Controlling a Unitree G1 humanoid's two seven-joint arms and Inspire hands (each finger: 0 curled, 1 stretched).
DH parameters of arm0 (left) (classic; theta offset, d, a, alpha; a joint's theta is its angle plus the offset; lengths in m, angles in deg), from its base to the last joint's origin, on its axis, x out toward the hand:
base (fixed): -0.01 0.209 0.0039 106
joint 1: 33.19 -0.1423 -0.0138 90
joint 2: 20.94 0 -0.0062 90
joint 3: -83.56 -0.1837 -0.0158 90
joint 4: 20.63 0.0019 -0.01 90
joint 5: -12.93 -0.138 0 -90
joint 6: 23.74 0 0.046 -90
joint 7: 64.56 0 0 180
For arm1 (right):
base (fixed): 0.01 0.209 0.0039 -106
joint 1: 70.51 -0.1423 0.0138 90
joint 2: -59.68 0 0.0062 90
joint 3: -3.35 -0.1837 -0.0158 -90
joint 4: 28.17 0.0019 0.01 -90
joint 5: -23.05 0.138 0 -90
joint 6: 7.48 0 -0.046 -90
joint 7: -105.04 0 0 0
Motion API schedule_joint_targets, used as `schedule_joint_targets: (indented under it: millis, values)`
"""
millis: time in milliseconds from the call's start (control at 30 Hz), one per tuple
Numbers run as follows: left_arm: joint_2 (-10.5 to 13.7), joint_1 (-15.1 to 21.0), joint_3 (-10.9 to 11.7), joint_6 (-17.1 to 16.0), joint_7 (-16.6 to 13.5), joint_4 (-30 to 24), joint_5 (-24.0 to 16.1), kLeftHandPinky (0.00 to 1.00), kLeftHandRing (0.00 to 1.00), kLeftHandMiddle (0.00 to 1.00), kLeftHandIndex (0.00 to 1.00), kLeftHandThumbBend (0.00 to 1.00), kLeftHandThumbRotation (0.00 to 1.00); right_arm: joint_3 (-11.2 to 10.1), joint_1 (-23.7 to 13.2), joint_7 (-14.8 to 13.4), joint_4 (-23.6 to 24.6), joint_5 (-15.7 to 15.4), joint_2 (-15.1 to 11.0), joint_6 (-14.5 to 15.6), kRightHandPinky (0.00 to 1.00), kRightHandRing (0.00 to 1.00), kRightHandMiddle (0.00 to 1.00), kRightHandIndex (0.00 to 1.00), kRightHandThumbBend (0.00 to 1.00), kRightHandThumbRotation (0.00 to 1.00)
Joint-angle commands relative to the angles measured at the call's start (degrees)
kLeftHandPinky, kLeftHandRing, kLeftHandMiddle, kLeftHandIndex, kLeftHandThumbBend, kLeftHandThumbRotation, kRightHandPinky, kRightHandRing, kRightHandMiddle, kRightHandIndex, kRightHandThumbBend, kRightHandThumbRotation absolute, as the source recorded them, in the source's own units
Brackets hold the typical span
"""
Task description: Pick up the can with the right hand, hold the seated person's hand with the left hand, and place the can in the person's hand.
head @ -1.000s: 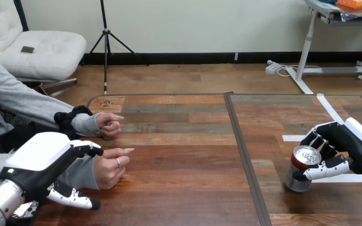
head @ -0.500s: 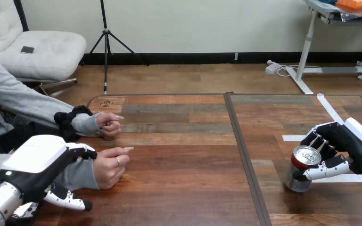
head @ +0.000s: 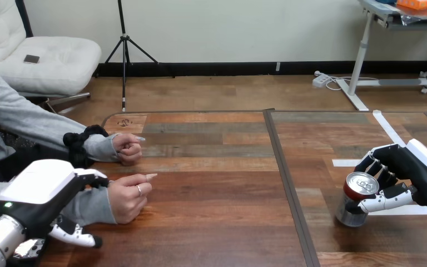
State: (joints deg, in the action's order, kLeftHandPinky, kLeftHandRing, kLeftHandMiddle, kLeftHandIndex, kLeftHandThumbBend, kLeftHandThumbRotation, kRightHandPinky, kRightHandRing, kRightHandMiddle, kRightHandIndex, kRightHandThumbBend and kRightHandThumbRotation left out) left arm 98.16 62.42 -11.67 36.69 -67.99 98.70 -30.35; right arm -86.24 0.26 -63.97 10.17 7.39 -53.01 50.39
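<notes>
Upright can (head: 351,208) in right hand (head: 410,168), left hand (head: 39,189) at person's wrist (head: 93,203)

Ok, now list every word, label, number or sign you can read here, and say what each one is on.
No text can be read.
Can: any print on its side is too blurred, and the right hand curled round it covers part.
Dark mark near the far left corner of the table: too small to read.
White tape strips on the table: blank.
</notes>
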Motion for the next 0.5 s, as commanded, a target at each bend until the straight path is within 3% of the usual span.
schedule_joint_targets:
  millis: [0, 300, 467]
  values:
    - [1.2, 3.4, -0.8, 1.6, -2.4, 1.8, -0.7, 0.69, 0.75, 0.77, 0.76, 1.0, 0.22, -0.9, -5.0, -0.6, 0.5, 1.3, -0.4, -1.0, 0.33, 0.36, 0.4, 0.44, 0.76, 0.0]
    - [1.2, 5.2, -2.8, 3.6, -5.5, 4.9, -2.3, 0.69, 0.75, 0.77, 0.76, 1.0, 0.22, -0.7, -4.7, -0.6, 1.5, 1.0, -0.5, -0.6, 0.33, 0.36, 0.4, 0.44, 0.76, 0.0]
    - [1.0, 6.2, -3.7, 4.0, -8.8, 7.0, -3.3, 0.69, 0.74, 0.77, 0.76, 1.0, 0.24, -0.7, -4.5, -0.8, 1.4, 0.9, -0.7, -1.0, 0.33, 0.36, 0.4, 0.44, 0.76, 0.0]
